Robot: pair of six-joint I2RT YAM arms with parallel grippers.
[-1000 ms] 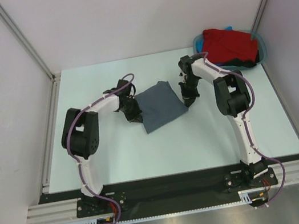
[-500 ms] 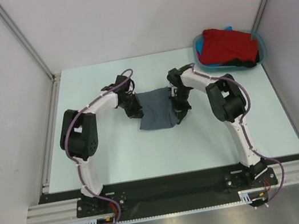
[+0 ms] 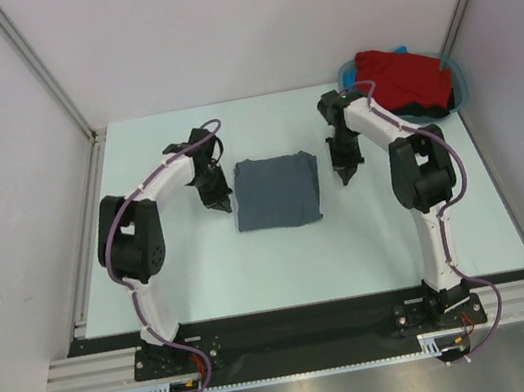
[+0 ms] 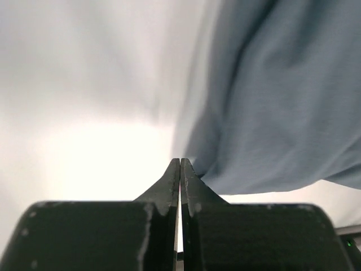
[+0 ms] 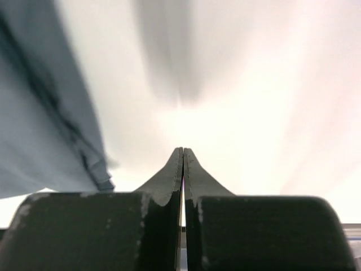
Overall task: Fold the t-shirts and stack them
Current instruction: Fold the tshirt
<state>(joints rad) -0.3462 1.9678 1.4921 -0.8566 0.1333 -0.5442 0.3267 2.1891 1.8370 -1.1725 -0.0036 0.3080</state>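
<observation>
Lying folded on the worktop (image 3: pixel 204 267), the grey shirt (image 3: pixel 277 191) is released, left end effector (image 3: pixel 220 203) and right end effector (image 3: pixel 346 176) drawn back, pinched together, empty; red shirt (image 3: pixel 401 76) comes next.

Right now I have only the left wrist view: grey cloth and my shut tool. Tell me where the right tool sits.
Observer: The right tool is shut, just off the grey t-shirt on its right side, not touching it.
Operator: Report the shirt's shape.
Observer: It is a folded rectangle, flat on the table, with the left tool on its other side.
Operator: Say what's left to fold.
Observer: A red t-shirt is heaped in the teal tub at the far right corner.
</observation>
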